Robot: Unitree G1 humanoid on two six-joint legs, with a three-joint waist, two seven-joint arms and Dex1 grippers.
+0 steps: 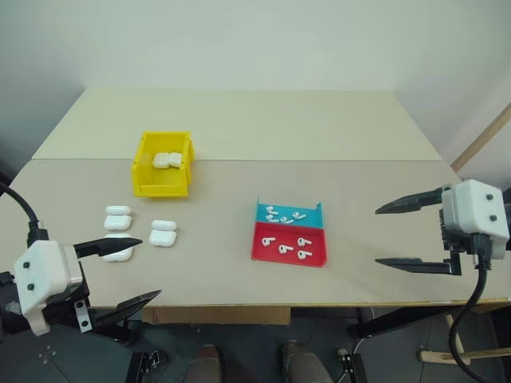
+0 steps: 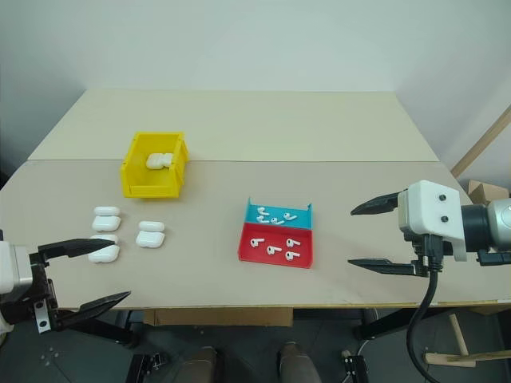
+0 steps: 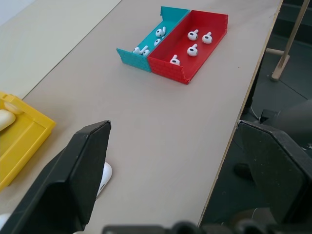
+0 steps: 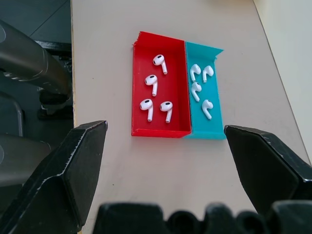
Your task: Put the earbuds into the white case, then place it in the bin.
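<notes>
We have both grippers spread wide and empty, hanging over the near edge of the table. Our left gripper hovers just beside the cluster of white cases, its upper finger reaching over the nearest one, so that arm is clearly closer to any white case we pick. Our right gripper hovers over the table's right side, pointing inward at the red-and-blue tray, where the earbuds lie loose: four in the red half, four in the blue, stems lying at mixed angles. So the right arm looks best placed for an earbud, with bare table between it and the tray. The yellow bin stands just beyond the cases on our left, already holding some white cases, its lowered lip facing us. There is open surface between cases and tray for the two arms to meet, though the near table edge is close under both hands.
</notes>
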